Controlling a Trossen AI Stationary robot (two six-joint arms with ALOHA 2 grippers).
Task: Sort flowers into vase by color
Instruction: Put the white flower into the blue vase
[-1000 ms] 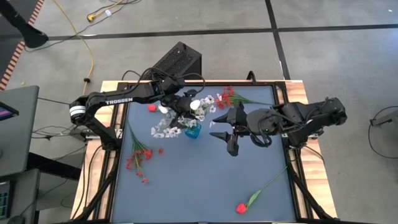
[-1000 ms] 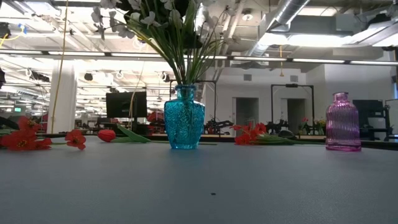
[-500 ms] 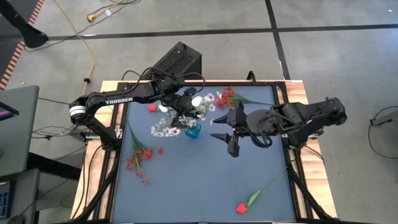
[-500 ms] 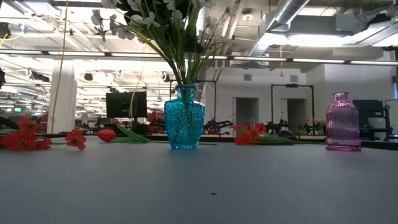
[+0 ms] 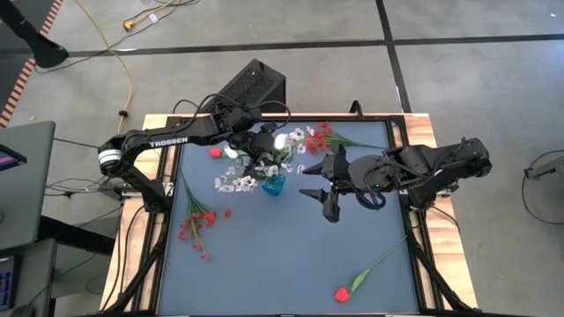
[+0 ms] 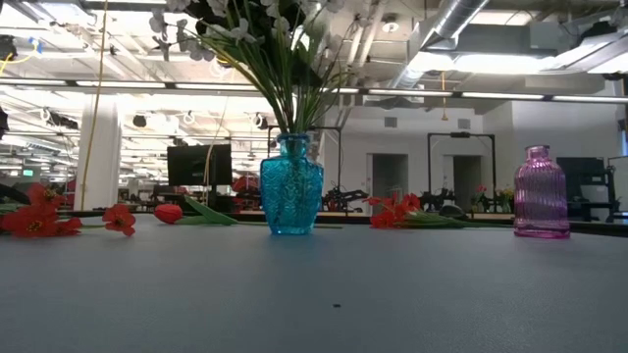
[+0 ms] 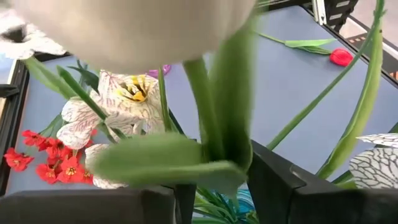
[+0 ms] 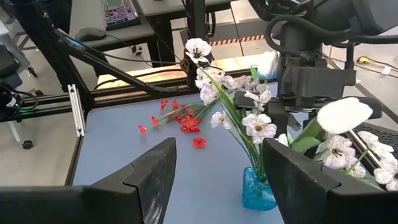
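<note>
A blue glass vase (image 5: pixel 273 186) (image 6: pixel 290 186) stands mid-table with a bunch of white flowers (image 8: pixel 249 93) in it by their stems. My left gripper (image 5: pixel 263 163) (image 7: pixel 214 199) hovers open over the vase, amid the bunch. The green stem (image 7: pixel 202 106) of a white tulip bud (image 8: pixel 343 115) stands between its fingers. My right gripper (image 5: pixel 319 189) (image 8: pixel 217 180) hangs open and empty to the right of the vase. Red flowers lie on the table: a spray at the left (image 5: pixel 198 220), a bunch at the far edge (image 5: pixel 324 136), and a tulip at the near right (image 5: pixel 342 293). My left gripper has the white tulip's stem and leaf (image 7: pixel 224 168) between its spread fingers, which come at it slanting down from the table's left. Leaves hide the fingers' inner sides, so I cannot tell whether either finger touches the stem.
A pink glass vase (image 6: pixel 542 193) stands empty at the right in the low view. A small red bud (image 5: pixel 214 152) lies at the far left. A black box (image 5: pixel 251 86) sits beyond the table's far edge. The near middle of the grey mat (image 5: pixel 282 264) is bare.
The white tulip's head has drifted a little toward the table's far right, and the white sprays in the blue vase have swayed and resettled. Both arms have stayed in place.
</note>
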